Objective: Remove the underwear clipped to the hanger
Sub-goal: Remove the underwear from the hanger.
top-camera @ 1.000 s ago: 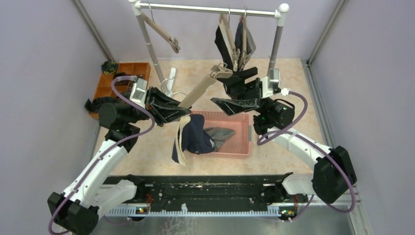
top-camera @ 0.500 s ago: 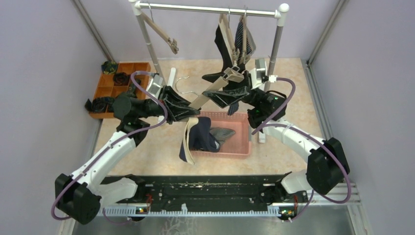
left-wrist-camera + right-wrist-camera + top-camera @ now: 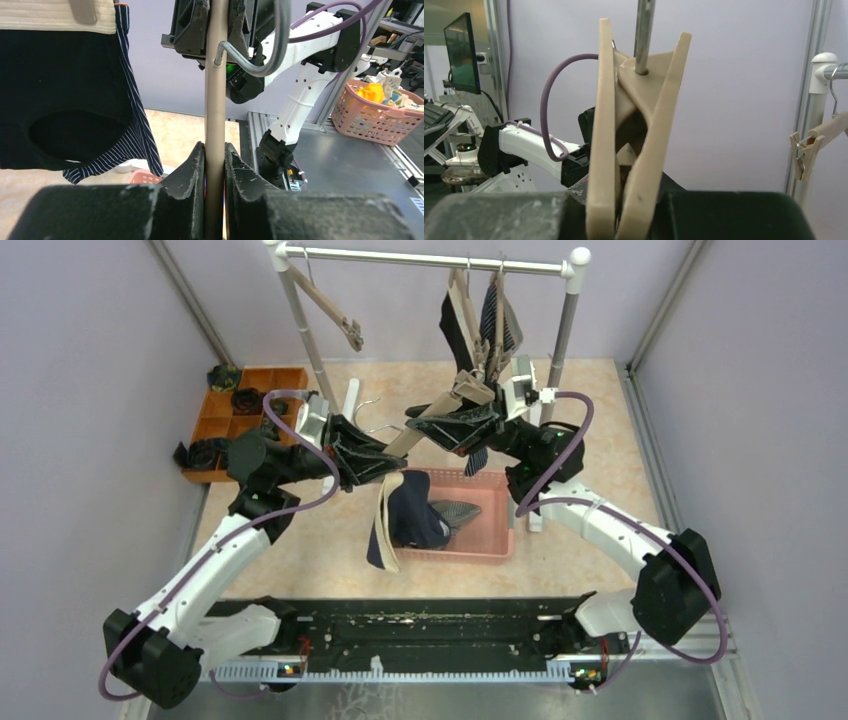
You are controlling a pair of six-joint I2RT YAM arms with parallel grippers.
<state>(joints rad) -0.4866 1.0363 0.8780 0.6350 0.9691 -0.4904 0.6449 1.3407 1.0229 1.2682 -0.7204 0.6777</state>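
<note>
A beige hanger (image 3: 425, 425) is held slanted over the pink basket (image 3: 492, 532). My left gripper (image 3: 380, 455) is shut on its bar (image 3: 216, 100), jaws tight on both sides. Navy underwear (image 3: 405, 515) with a cream waistband (image 3: 55, 17) hangs from the hanger's lower end, draped over the basket's left rim. A striped edge of cloth (image 3: 137, 140) shows beside it. My right gripper (image 3: 458, 422) is shut on the hanger's upper clip (image 3: 634, 130), pinching its two legs together. A grey striped pair (image 3: 455, 512) lies in the basket.
At the back stands a white rack (image 3: 430, 258). On its right hang black underwear (image 3: 457, 325) and navy striped underwear (image 3: 500, 315), on its left an empty clip hanger (image 3: 335, 310). An orange tray (image 3: 225, 410) with dark bundles sits at the far left.
My right gripper moved left onto the hanger's upper clip and closed on it. My left arm carried the hanger and underwear slightly to the right.
</note>
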